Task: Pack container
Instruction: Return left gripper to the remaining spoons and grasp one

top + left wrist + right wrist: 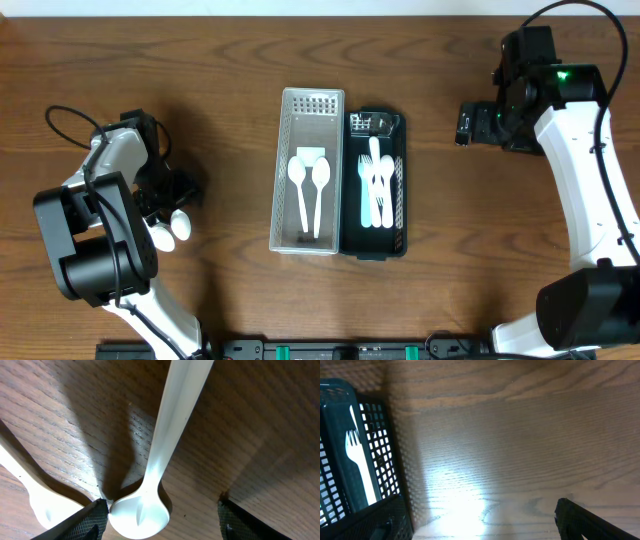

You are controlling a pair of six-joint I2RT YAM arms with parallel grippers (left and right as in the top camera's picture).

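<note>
Two white plastic spoons lie on the table at the left (172,232). My left gripper (173,207) hangs low over them. In the left wrist view its fingers (162,522) are open around one spoon (165,445), whose bowl touches the left finger. The second spoon (27,492) lies just outside that finger. A grey basket (284,170) in the middle holds two white spoons (310,185). A black basket (403,190) beside it holds several white forks (374,180). My right gripper (466,122) is open and empty above bare table, right of the black basket (380,460).
A white fork (360,465) shows inside the black basket in the right wrist view. A black cable (70,125) loops beside the left arm. The arm bases stand at the table's front edge.
</note>
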